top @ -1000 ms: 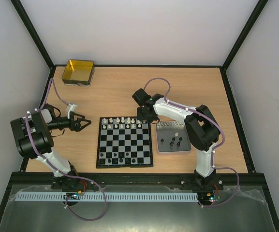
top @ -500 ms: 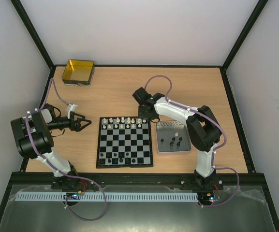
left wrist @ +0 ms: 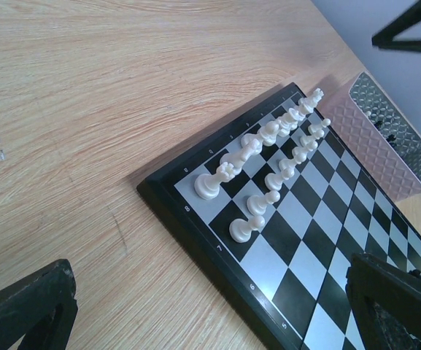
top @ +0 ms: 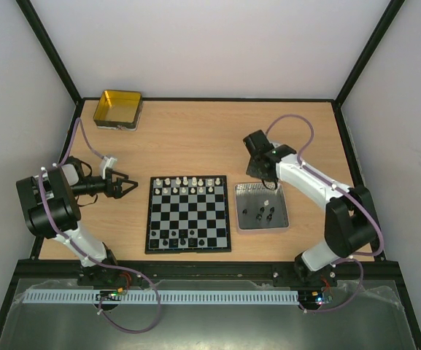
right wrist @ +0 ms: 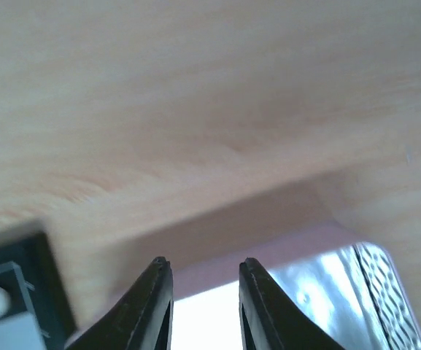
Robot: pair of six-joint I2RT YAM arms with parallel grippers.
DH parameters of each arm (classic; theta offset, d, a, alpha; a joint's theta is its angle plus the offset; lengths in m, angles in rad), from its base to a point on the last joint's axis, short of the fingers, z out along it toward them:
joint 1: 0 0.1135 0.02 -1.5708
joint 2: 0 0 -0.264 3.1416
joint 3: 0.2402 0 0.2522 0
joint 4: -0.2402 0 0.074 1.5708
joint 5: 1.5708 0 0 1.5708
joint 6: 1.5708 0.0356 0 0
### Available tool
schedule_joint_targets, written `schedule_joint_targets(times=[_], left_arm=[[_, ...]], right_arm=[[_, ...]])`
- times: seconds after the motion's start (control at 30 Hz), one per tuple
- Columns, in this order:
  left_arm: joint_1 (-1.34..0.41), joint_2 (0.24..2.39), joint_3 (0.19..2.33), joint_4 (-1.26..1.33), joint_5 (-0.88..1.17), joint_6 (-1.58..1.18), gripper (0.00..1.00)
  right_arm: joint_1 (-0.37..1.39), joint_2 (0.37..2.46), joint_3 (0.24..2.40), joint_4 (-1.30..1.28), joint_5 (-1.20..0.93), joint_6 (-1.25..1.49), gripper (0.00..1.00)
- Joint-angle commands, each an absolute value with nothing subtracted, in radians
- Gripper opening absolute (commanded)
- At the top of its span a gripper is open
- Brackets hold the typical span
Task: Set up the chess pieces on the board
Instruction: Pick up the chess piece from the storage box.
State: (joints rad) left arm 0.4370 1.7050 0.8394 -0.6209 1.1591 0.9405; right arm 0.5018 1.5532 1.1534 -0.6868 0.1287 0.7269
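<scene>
As only its wrist view shows, right hand (right wrist: 204, 264) narrowly apart, empty; left hand (top: 128, 186) wide apart.

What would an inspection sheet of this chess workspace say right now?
Surface: light wooden table, flat.
Job's things: board holds white chess pieces in two far rows, a few black ones nearest; more lie in the silver tray.
Clutter: gold tin at the far left corner.
Grippers: left gripper wide open beside the board; right gripper over the tray's far rim, fingers slightly apart, empty.
Cables: purple cables loop along both arms.
Surroundings: white walls, black frame.
</scene>
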Motion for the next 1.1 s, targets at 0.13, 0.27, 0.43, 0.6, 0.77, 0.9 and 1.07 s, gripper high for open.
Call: schedule_joint_targets(times=[0.13,0.27,0.43,0.6,0.77,0.9,1.07], left_arm=[[0.442,1.729,0.868,-0.659,1.187,0.985,1.0],[0.441,1.729,0.869,-0.66,1.186,0.985,1.0],[0.441,1.727,0.867,-0.659,1.186,0.986,1.0],[0.441,1.73,0.867,-0.659,1.187,0.985,1.0],[0.44,1.729,0.867,-0.658,1.187,0.985,1.0],[0.44,1.728,0.867,-0.658,1.187,0.985,1.0],[0.44,1.729,0.869,-0.66,1.186,0.985,1.0]], right_arm=[[0.515,1.419,0.951,-0.725,0.089,0.824,0.25],[0.508,1.382,0.887,-0.703,0.073,0.844,0.28],[0.493,1.39,0.83,-0.649,0.011,0.842,0.28],[0.482,1.406,0.794,-0.611,-0.019,0.835,0.28],[0.455,1.411,0.774,-0.591,-0.031,0.825,0.27],[0.441,1.421,0.773,-0.585,-0.032,0.815,0.27],[0.427,1.431,0.767,-0.574,-0.037,0.806,0.27]])
